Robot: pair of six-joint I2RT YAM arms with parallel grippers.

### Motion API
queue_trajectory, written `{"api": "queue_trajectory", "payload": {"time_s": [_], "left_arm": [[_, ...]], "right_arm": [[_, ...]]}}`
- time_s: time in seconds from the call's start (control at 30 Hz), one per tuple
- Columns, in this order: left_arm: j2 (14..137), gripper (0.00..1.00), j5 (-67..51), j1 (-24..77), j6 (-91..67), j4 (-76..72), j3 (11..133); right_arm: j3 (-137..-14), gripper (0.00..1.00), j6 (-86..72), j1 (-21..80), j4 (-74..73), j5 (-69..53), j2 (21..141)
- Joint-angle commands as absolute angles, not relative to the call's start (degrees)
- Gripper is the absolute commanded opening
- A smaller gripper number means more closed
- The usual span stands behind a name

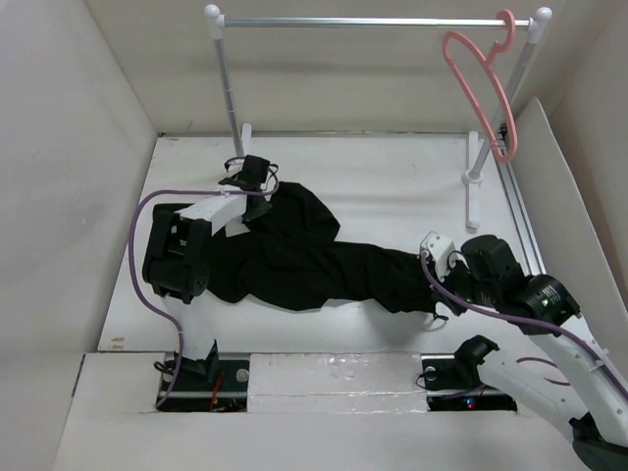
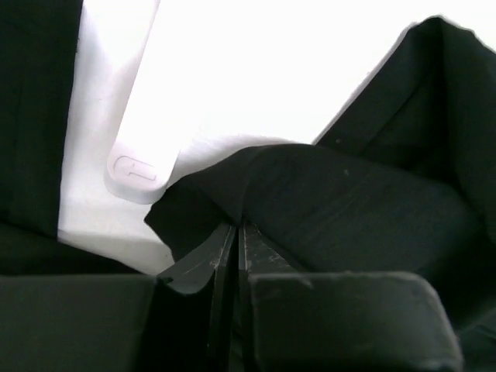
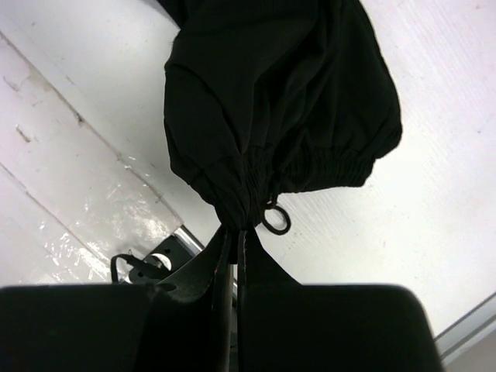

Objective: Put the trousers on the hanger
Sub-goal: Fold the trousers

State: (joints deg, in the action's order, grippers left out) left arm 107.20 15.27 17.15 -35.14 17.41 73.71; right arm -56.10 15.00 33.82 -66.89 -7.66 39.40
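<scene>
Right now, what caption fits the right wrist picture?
The right gripper pinches the black trousers' gathered edge over the white table.

Open tabletop (image 1: 392,182) beyond trousers (image 1: 304,260), hanger (image 1: 471,98) beside right post (image 1: 474,182)

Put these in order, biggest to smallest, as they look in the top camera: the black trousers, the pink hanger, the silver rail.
1. trousers: cover by far the most area.
2. silver rail: longest across, but very thin.
3. hanger: smallest, hooked on the rail.

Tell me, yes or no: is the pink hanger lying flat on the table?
No, the hanger hangs by its hook from the silver rail, above the table.
</scene>
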Motion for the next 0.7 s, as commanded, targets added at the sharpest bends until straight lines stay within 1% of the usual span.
{"api": "queue_trajectory", "payload": {"time_s": [0.0,0.03,0.1,0.13,0.2,0.23,0.3,0.33,0.43,0.5,0.6,0.67], "left_arm": [[103.0,0.0,19.5,17.7,-37.8,19.7,77.2],[97.1,0.0,19.9,17.7,-38.1,19.4,76.6],[90.2,0.0,22.6,17.7,-38.0,18.8,76.1],[83.4,0.0,23.4,17.7,-37.7,17.9,76.5],[78.3,0.0,24.6,15.5,-36.1,17.4,78.5],[75.3,0.0,24.7,14.5,-36.0,18.5,82.1],[74.4,0.0,26.9,13.9,-33.8,20.3,87.2],[74.4,0.0,27.2,13.9,-33.0,21.8,91.7],[73.9,0.0,28.8,13.9,-32.4,23.7,95.9],[72.2,0.0,29.5,13.9,-32.5,24.3,95.8],[69.4,0.0,32.4,13.9,-31.3,20.4,91.0],[70.6,0.0,32.5,13.3,-30.1,19.6,89.5]], "right_arm": [[-58.5,0.0,13.6,34.2,-63.6,-3.9,38.5],[-59.8,0.0,13.6,34.2,-63.6,-1.4,38.8],[-61.1,0.0,13.8,34.2,-62.8,-0.4,39.4],[-62.3,0.0,14.0,34.2,-62.3,2.3,39.7],[-63.5,0.0,14.1,34.2,-60.6,3.5,41.0],[-64.3,0.0,14.2,34.2,-60.2,4.8,41.4],[-66.8,0.0,15.1,33.7,-59.1,6.1,42.6],[-67.5,0.0,15.5,33.7,-58.7,6.3,42.9],[-69.3,0.0,16.3,33.0,-58.8,7.3,43.1],[-69.9,0.0,16.3,32.5,-59.1,8.0,42.2],[-69.4,0.0,16.2,32.0,-58.9,9.8,40.1],[-69.0,0.0,16.3,32.0,-59.1,10.5,40.1]]}}
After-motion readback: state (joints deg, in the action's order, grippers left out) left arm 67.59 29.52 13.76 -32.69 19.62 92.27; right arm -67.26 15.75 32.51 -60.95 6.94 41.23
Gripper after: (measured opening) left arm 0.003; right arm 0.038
